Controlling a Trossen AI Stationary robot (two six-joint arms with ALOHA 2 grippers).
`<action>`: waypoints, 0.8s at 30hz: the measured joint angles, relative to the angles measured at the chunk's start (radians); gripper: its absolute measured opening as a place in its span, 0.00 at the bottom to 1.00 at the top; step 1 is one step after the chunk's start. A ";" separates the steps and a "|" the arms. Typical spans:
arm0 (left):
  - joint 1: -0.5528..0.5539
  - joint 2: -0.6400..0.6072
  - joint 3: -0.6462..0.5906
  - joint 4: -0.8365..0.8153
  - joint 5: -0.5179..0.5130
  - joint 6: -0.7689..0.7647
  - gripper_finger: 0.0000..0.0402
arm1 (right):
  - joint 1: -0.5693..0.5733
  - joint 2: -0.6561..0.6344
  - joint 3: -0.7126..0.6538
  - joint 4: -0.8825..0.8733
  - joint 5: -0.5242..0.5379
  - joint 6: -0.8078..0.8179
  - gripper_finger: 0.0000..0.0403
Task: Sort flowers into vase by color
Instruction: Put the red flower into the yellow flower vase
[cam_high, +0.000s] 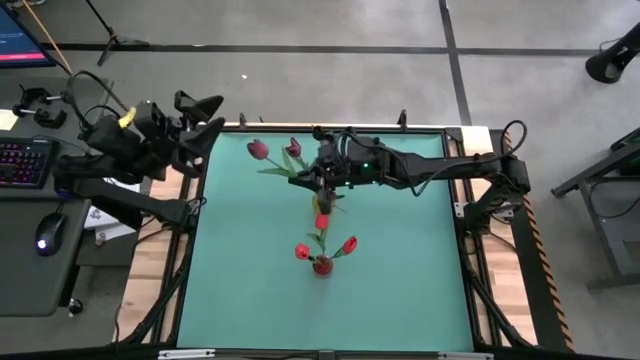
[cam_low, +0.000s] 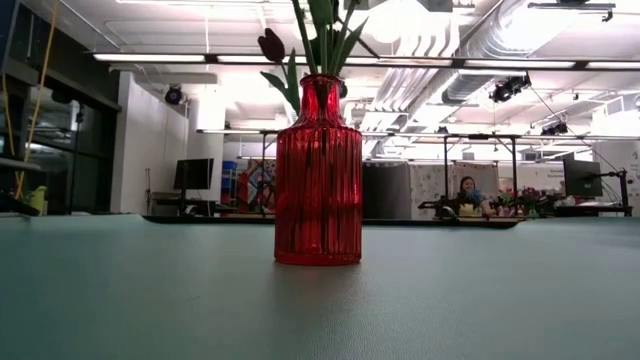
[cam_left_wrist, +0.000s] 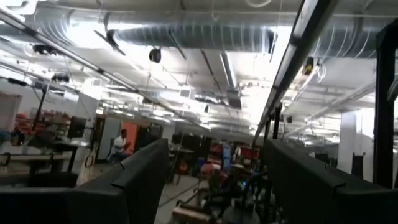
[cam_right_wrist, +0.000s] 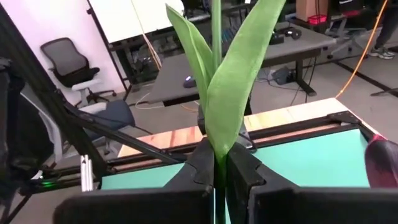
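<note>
**Right pincer clamped on a tulip stem above the table; left arm moving at the edge**

Seen from above, the right arm reaches in from the 3 o'clock side of the green table (cam_high: 400, 280) toward its middle at the far half. The right pincer (cam_high: 322, 183) is closed on a green stem: in the right wrist view its two dark fingers (cam_right_wrist: 202, 163) press together on the stem (cam_right_wrist: 219, 177) just below two broad green leaves (cam_right_wrist: 233, 81) that rise past the camera. From above, a red bud (cam_high: 321, 222) shows at about 6 o'clock from that pincer, between it and the vase; whether it belongs to the held stem I cannot tell.

Two dark maroon tulips (cam_high: 259, 150) are above the table at about 10 o'clock from the right pincer, their heads side by side and their stems running toward it.

The red ribbed glass vase (cam_low: 318, 175) stands upright near the table's centre. From above, two red tulips (cam_high: 302, 251) lean out of it, one toward 9 o'clock and one toward 3 o'clock. In the low view green stems rise from the neck, and a dark bud (cam_low: 271, 45) shows beside them.

The left arm is off the table's corner at 10 o'clock. The left pincer (cam_high: 205, 115) has its fingers (cam_left_wrist: 140, 180) spread apart with nothing between them, pointing up toward the ceiling.

A person is seated at a desk in the room well behind the table.
</note>
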 joint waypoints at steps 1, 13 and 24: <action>0.000 -0.005 -0.001 -0.007 0.003 0.002 0.63 | 0.000 0.000 0.000 0.004 0.000 -0.001 0.00; 0.000 -0.011 -0.002 -0.178 0.007 -0.026 0.63 | -0.026 -0.040 0.001 0.114 0.002 -0.006 0.00; -0.009 0.038 -0.225 0.051 0.021 -0.185 0.63 | -0.031 -0.072 0.002 0.243 -0.013 -0.028 0.00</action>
